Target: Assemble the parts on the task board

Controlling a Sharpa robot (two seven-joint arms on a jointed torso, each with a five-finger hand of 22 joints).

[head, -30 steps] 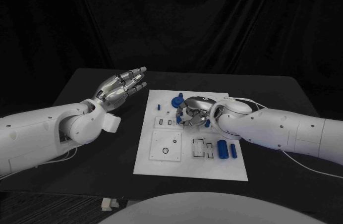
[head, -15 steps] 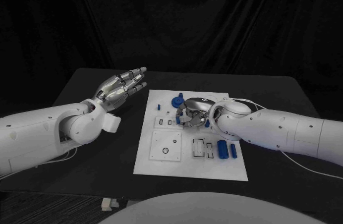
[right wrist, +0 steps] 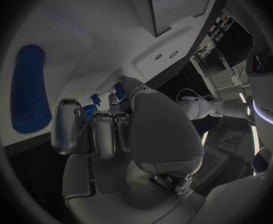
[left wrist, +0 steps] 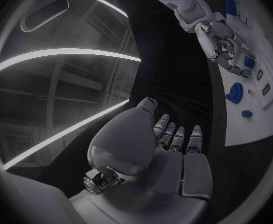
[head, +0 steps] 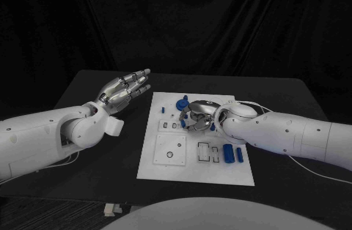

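Head view is showing the task board (head: 192, 169) lying lengthwise in the middle of the black table (head: 95, 164), with bare dark surface running along both long edges; near its closer end two blue cylinders (head: 232, 152) are lying side by side close to the right edge; further up, the right hand (head: 197, 116) is bending over the board's middle, fingers curled around a small blue part (right wrist: 89, 109), though whether it is actually gripping is unclear; beyond it a round blue knob (head: 180, 105) is standing near the far edge; the left hand (head: 124, 90) is hovering off the board's left side, fingers extended and apart, holding nothing.
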